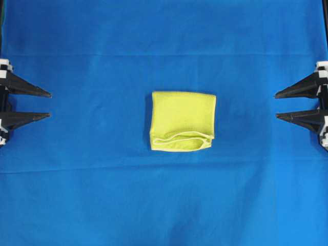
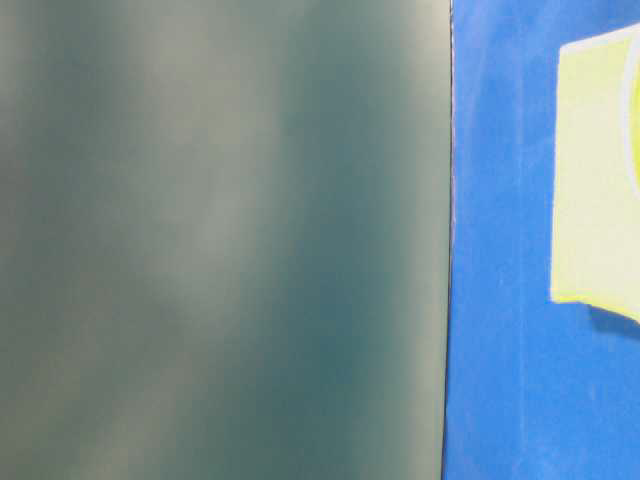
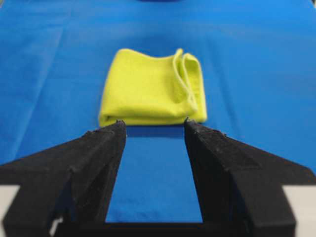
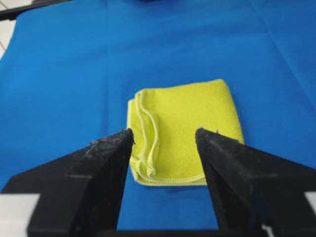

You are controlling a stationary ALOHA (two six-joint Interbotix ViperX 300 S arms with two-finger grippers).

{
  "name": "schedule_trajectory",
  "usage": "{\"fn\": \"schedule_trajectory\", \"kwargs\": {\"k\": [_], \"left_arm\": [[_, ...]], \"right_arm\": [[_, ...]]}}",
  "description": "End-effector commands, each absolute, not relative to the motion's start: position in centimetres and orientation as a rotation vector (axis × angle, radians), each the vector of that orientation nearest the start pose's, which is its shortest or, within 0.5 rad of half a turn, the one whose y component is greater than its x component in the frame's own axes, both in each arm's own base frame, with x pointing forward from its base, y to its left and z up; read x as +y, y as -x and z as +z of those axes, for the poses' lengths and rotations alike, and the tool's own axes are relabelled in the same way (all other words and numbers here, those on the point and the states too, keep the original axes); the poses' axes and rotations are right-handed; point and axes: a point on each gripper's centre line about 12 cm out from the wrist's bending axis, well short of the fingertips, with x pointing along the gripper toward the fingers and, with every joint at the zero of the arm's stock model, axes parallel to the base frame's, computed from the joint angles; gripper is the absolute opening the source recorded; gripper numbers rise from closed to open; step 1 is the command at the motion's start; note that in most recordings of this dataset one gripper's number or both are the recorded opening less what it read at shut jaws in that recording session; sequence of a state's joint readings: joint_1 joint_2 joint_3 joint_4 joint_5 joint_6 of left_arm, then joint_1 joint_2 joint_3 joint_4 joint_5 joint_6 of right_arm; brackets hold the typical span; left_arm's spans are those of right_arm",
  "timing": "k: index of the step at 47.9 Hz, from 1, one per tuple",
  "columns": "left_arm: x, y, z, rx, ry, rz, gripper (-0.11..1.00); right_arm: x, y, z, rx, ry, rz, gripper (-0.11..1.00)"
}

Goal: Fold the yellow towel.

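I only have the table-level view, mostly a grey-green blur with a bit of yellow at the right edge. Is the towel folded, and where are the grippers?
Observer: The yellow towel is folded into a compact rectangle mid-cloth, its hemmed edges stacked along the near side.
Operator: Left gripper?
Observer: The left gripper is at the left edge of the overhead view, open, holding nothing, well clear of the towel.
Operator: And the right one?
Observer: The right gripper is at the right edge, also open and empty, pointing at the towel.
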State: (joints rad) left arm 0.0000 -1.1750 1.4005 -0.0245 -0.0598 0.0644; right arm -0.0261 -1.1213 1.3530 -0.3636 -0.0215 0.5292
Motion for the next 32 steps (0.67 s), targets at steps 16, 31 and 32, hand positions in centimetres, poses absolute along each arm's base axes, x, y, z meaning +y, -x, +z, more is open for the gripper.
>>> {"fn": "schedule_trajectory", "kwargs": {"k": [16, 31, 32], "left_arm": [[0.07, -15.68, 21.73, 0.146, -0.037, 0.002, 0.49], [0.07, -15.69, 21.8, 0.144, -0.037, 0.002, 0.49], [0.07, -15.66, 21.76, 0.144, -0.037, 0.002, 0.49]], "right_arm": [[-0.37, -16.56, 22.17, 0.203, -0.146, -0.034, 0.59], [-0.34, -16.56, 22.08, 0.206, -0.146, -0.033, 0.59], [-0.37, -16.56, 22.08, 0.206, -0.146, -0.034, 0.59]]}}
